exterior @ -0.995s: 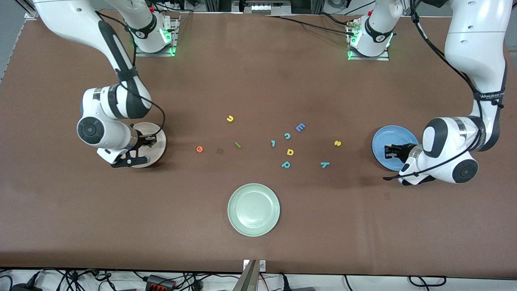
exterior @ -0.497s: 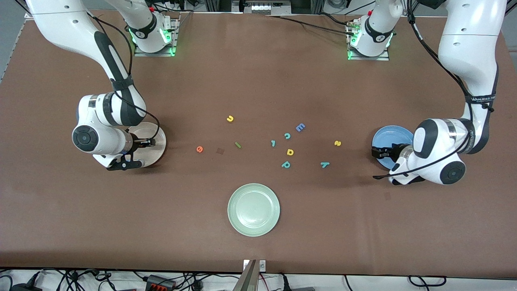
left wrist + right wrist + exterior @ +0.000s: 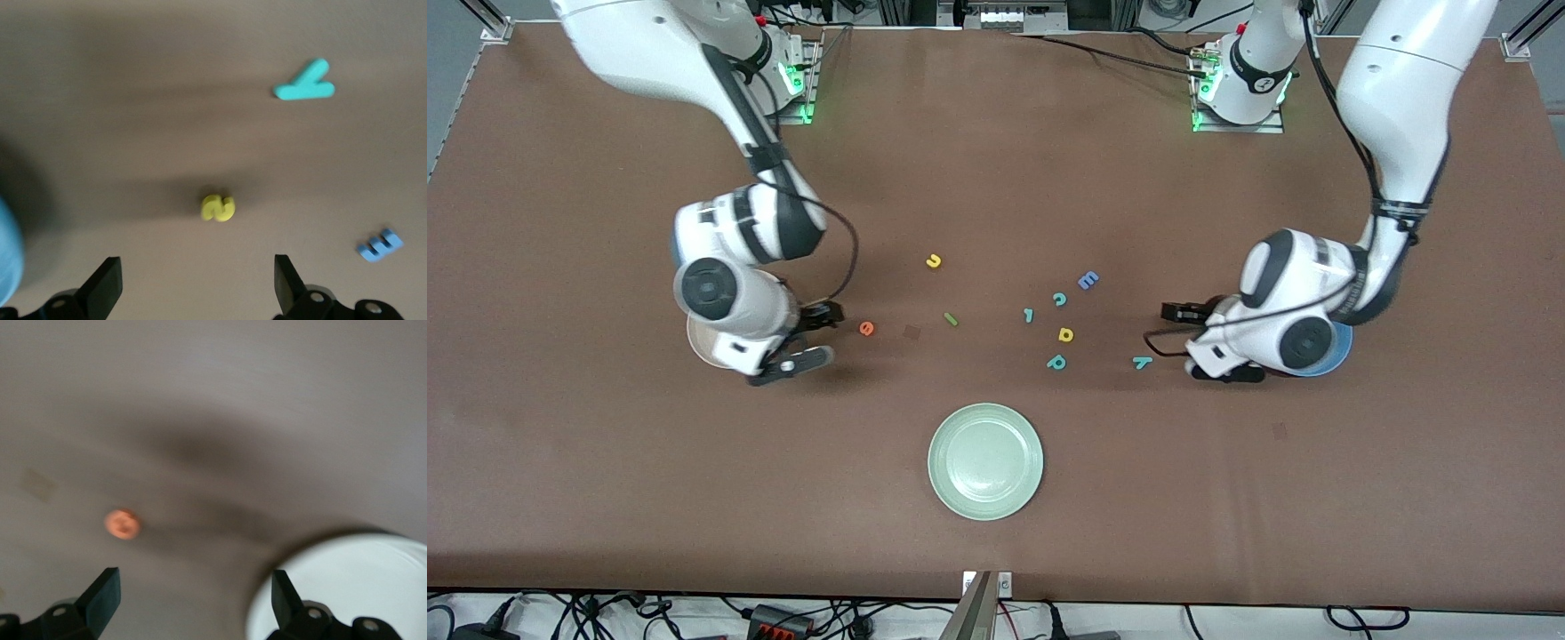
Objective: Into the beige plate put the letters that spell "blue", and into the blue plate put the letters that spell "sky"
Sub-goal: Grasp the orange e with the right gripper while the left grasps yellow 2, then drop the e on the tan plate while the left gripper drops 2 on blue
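Note:
My right gripper point(image 3: 818, 336) point(image 3: 193, 597) is open and empty, low over the table between the beige plate point(image 3: 696, 348) point(image 3: 347, 587) and the orange "e" point(image 3: 866, 328) point(image 3: 122, 523). The right wrist covers most of that plate. My left gripper point(image 3: 1183, 338) point(image 3: 195, 280) is also open and empty, just short of the yellow "s" point(image 3: 218, 208); that letter is hidden in the front view. The teal "y" point(image 3: 1142, 361) point(image 3: 303, 83) lies close by. Only an edge of the blue plate point(image 3: 1341, 354) point(image 3: 7, 260) shows under the left wrist. The yellow "u" point(image 3: 933, 260) and green "l" point(image 3: 951, 318) lie mid-table.
A pale green plate point(image 3: 985, 460) sits nearest the front camera. Mid-table lie a blue "E" point(image 3: 1088, 280) point(image 3: 379, 244), a teal "c" point(image 3: 1059, 299), a yellow "d" point(image 3: 1065, 334), a teal "p" point(image 3: 1056, 362) and another small teal letter point(image 3: 1028, 315).
Both arms have swung from over their plates toward the middle of the table. Both grippers have opened wide. The left one now covers the yellow "s" in the front view.

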Controlling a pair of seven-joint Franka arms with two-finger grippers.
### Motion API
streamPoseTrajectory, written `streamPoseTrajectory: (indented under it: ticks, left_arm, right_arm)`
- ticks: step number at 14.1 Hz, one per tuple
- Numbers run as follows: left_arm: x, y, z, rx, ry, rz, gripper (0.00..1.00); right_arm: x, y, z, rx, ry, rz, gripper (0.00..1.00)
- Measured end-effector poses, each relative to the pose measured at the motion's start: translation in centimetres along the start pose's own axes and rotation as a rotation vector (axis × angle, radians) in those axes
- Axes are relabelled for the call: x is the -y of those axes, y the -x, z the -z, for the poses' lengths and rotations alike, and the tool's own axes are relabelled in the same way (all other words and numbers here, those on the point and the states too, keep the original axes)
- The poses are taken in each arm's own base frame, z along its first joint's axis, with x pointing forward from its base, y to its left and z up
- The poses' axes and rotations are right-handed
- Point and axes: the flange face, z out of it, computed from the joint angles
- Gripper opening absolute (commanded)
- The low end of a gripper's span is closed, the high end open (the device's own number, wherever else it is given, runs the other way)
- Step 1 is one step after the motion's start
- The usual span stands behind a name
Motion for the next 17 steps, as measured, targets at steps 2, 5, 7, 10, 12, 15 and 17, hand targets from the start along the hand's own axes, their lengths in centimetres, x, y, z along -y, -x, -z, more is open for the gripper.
streamPoseTrajectory:
  ticks: [2, 5, 7, 10, 12, 15, 17]
  left_arm:
    - [-0.5, 1.2, -2.7, -0.075, -0.022, -0.032, 1.00]
    - [0.4, 2.2, -4.4, -0.110, -0.023, -0.035, 0.89]
    - [1.0, 2.1, -4.3, -0.135, -0.016, -0.030, 0.63]
    - [1.9, 1.9, -4.2, -0.149, -0.010, -0.038, 0.58]
    - [1.8, 1.9, -4.2, -0.150, -0.010, -0.042, 0.58]
    - [1.8, 1.9, -4.2, -0.151, -0.010, -0.044, 0.58]
    - [1.8, 1.9, -4.2, -0.151, -0.010, -0.045, 0.59]
  right_arm:
    - [3.1, -0.4, -2.6, 0.005, 0.003, 0.051, 1.00]
    - [4.8, -0.6, -4.2, 0.002, 0.002, 0.088, 0.82]
    - [5.4, -0.8, -4.4, -0.015, 0.004, 0.104, 0.70]
    - [5.8, -0.8, -5.7, -0.007, 0.005, 0.131, 0.56]
    - [5.8, -0.8, -6.5, -0.001, 0.005, 0.133, 0.56]
    - [5.7, -0.8, -7.0, 0.005, 0.005, 0.132, 0.49]
    - [5.6, -0.8, -7.0, 0.006, 0.006, 0.130, 0.47]
